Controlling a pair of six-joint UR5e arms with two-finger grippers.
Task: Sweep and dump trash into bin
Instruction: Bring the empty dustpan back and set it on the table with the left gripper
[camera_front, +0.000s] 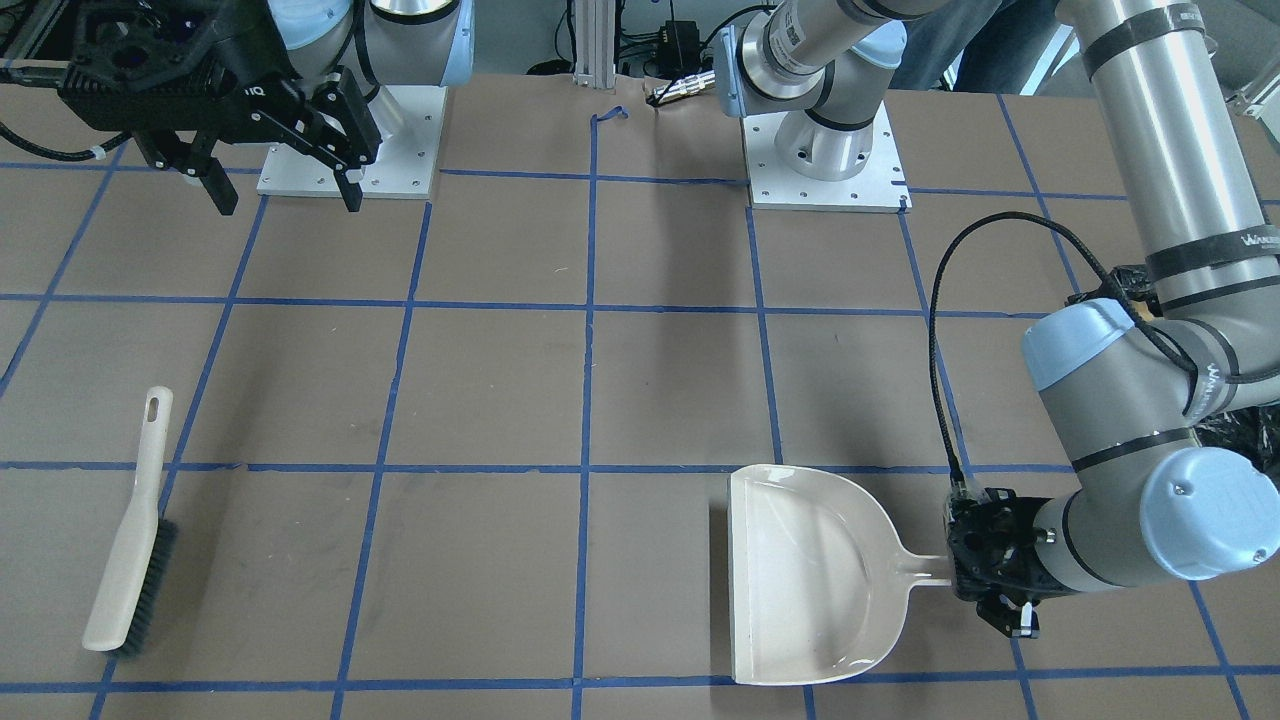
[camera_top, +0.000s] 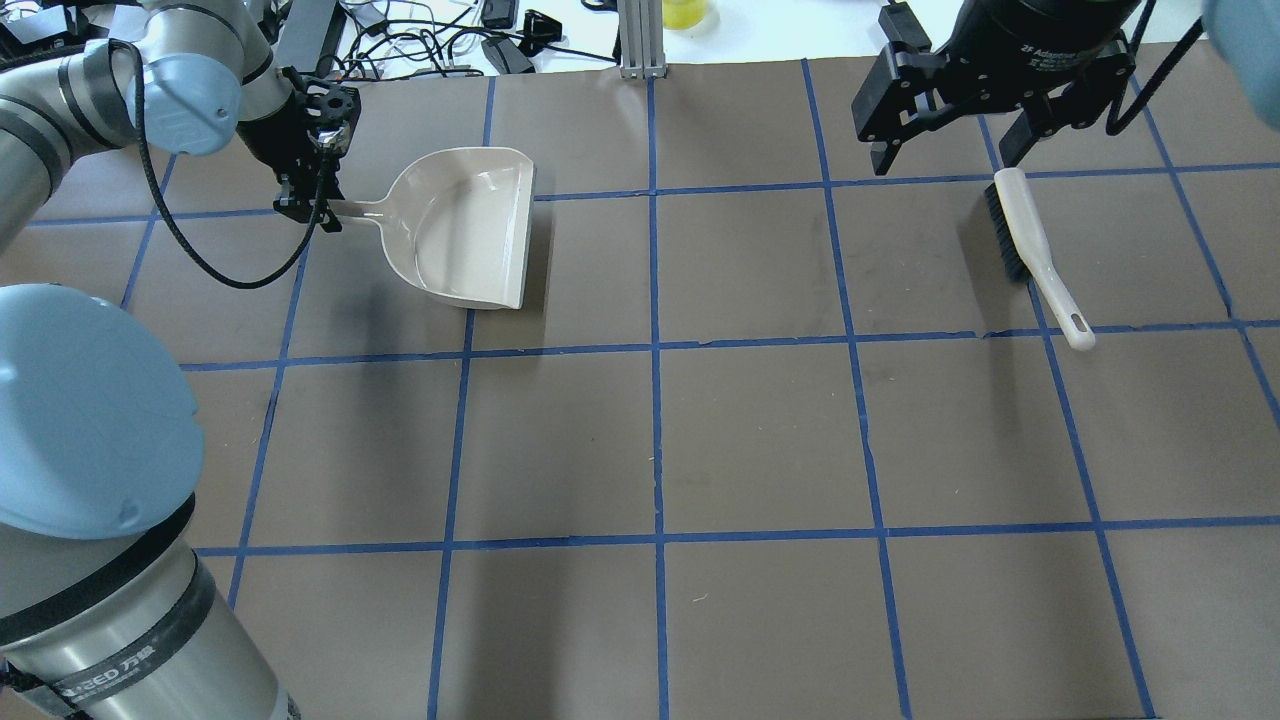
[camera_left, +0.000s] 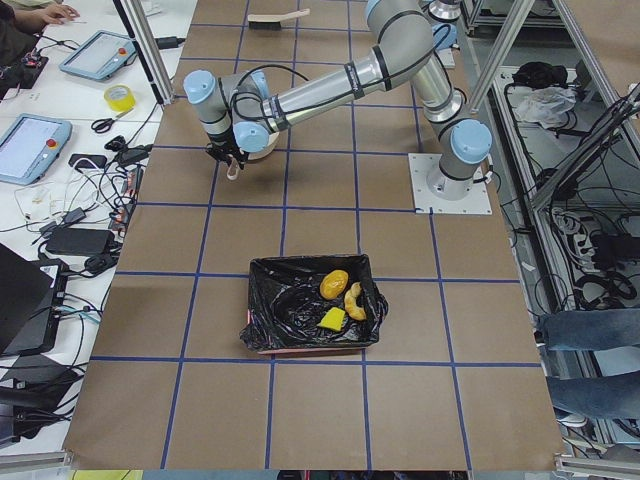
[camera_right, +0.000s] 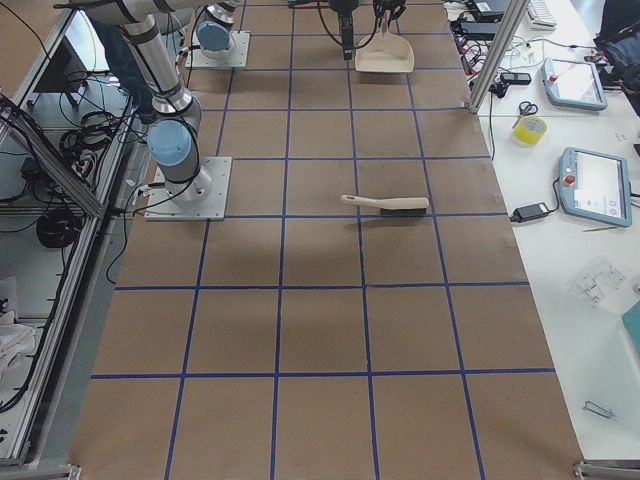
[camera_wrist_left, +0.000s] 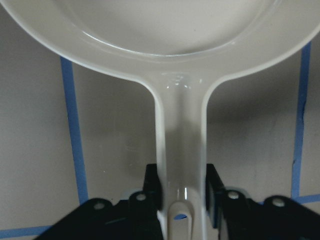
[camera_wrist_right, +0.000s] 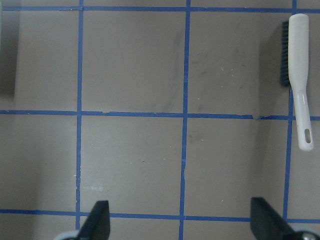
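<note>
Lying under everything is the big brown table (camera_top: 760, 440) with blue tape lines (camera_top: 657, 400). The bin (camera_left: 300, 350), a box with a black bag (camera_left: 285, 305) in it, sits in the lower middle of the left side view. The beige dustpan (camera_front: 810, 575) is held above the table at the lower right of the front view. The brush (camera_front: 130, 530) lies alone at the lower left. The left gripper (camera_top: 320, 208) is closed on the dustpan's thin handle (camera_wrist_left: 181, 150). The right gripper (camera_front: 288, 190) hangs at the upper left, fingers wide apart, holding nothing. The trash (camera_left: 350, 298) is in the bin: a golden lump (camera_left: 334, 283), a cream peel (camera_left: 355, 302) and a yellow sponge (camera_left: 332, 319), close together.
</note>
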